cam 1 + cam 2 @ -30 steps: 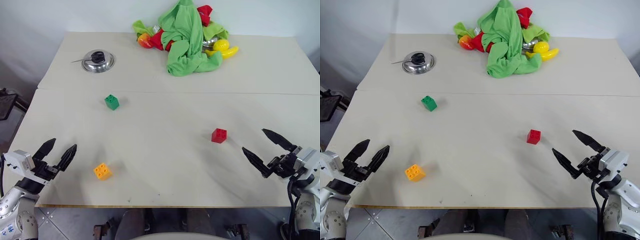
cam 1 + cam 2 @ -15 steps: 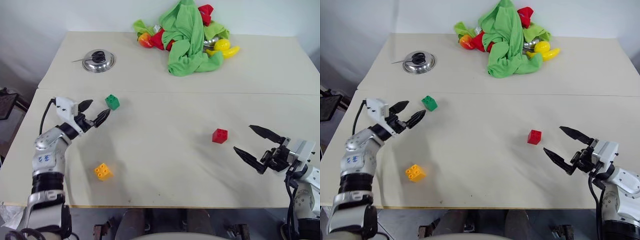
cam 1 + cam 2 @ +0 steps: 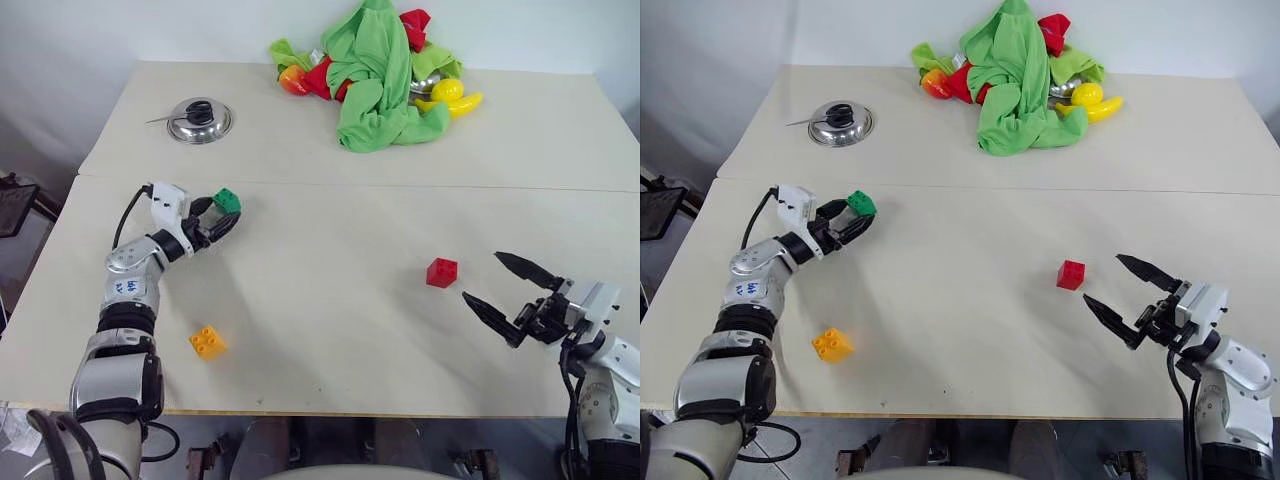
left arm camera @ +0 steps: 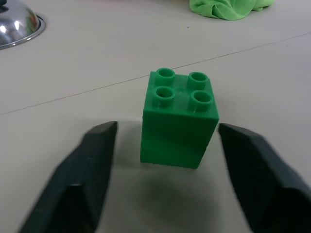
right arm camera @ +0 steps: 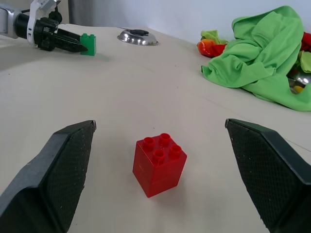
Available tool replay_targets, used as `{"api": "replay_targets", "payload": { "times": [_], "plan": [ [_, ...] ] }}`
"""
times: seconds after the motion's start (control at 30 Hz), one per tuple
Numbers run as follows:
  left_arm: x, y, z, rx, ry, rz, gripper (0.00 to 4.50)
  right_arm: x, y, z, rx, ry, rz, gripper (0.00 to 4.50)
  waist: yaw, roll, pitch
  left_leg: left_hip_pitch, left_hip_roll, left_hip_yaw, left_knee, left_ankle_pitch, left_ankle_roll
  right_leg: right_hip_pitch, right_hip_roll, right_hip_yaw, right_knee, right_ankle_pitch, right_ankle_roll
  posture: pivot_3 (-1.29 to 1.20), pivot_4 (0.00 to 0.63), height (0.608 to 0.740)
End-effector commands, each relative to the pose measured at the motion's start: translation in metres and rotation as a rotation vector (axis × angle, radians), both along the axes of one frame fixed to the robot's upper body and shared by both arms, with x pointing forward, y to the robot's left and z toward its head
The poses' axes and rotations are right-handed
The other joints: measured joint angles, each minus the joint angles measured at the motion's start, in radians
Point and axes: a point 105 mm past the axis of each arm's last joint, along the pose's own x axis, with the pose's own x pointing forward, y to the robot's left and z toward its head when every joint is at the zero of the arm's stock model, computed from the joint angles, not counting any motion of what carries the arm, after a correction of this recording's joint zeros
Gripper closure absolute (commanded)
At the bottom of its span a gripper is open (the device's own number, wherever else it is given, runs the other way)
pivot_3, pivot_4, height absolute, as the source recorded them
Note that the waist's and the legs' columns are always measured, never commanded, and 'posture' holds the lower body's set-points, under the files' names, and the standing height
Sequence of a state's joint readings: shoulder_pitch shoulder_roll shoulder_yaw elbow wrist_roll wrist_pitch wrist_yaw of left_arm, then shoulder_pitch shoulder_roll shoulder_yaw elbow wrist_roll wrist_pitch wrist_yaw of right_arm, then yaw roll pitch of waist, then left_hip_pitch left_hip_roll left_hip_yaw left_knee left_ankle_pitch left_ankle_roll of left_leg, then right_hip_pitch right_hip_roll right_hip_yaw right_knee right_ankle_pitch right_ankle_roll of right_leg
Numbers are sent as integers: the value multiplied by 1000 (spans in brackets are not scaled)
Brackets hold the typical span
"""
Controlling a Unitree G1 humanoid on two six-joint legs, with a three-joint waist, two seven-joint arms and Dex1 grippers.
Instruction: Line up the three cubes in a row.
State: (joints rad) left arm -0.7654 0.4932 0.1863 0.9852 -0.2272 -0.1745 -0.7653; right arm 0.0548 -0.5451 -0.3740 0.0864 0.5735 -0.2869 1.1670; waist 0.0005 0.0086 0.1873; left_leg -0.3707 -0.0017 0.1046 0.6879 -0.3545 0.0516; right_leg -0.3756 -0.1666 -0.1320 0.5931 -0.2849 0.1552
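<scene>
The green cube (image 3: 227, 200) stands on the table's left side, studs up. My left gripper (image 3: 220, 213) is open and reaches level around it. In the left wrist view the green cube (image 4: 179, 119) sits between the two fingers (image 4: 97, 155), with a gap on one side and barely any on the other. The red cube (image 3: 441, 272) rests to the right of centre. My right gripper (image 3: 481, 275) hovers wide open just right of it, holding nothing; the red cube (image 5: 159, 165) lies ahead of its fingertips. The orange-yellow cube (image 3: 206, 342) lies near the front left edge.
A steel lid (image 3: 200, 120) sits at the back left. A pile of green and red cloth (image 3: 385, 75) with yellow toy fruit (image 3: 455, 95) lies at the back centre. A seam (image 3: 400, 186) crosses the table (image 3: 320, 330).
My left arm swung forward from the table's front left corner to the green cube, and its fingers narrowed around it. The right gripper edged slightly toward the red cube.
</scene>
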Motion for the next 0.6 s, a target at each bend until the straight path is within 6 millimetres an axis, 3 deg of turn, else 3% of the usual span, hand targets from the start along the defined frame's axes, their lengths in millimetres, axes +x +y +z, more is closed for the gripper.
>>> {"api": "replay_targets", "payload": {
  "times": [0.03, 0.1, 0.23, 0.37, 0.47, 0.6],
  "plan": [
    [4, -3, 4, 13, -19, -1, 2434, -5, 0, 7, -5, -44, -10, 0, 0, 0, 0, 0, 0, 0, 0, 0, 0, 0, 0, 0, 0, 0, 0, 0, 150, 740],
    [5, -6, 5, -5, -14, -15, 3009, -7, 0, 6, -4, -38, -14, 0, 1, 0, 0, 0, 0, 0, 0, 0, 0, 0, 0, 0, 0, 0, 0, 0, 150, 740],
    [1, -28, 24, 0, -98, -154, 3021, -10, -2, 5, -4, -33, -22, 0, 0, 0, 0, 0, 0, 0, 0, 0, 0, 0, 0, 0, 0, 0, 0, 0, 150, 740],
    [-18, -72, 42, 84, -155, -466, 3021, -16, -7, 5, -17, -17, -30, 0, 0, -1, 0, -1, 0, 0, 1, 0, 0, 0, 0, -1, 0, 0, 0, 0, 150, 740],
    [-35, -103, 43, 152, -135, -682, 3021, -20, -11, 5, -32, 3, -30, 0, 2, -1, 0, -1, -1, 0, 1, 0, 0, 0, 0, -1, 0, 0, 0, 0, 150, 740],
    [-37, -134, 38, 215, -99, -815, 3021, -22, -13, 6, -43, 14, -25, 0, 0, -1, 0, -1, -2, 0, 3, 0, 0, 0, 0, 0, 0, 0, 0, 0, 150, 740]
  ]
}}
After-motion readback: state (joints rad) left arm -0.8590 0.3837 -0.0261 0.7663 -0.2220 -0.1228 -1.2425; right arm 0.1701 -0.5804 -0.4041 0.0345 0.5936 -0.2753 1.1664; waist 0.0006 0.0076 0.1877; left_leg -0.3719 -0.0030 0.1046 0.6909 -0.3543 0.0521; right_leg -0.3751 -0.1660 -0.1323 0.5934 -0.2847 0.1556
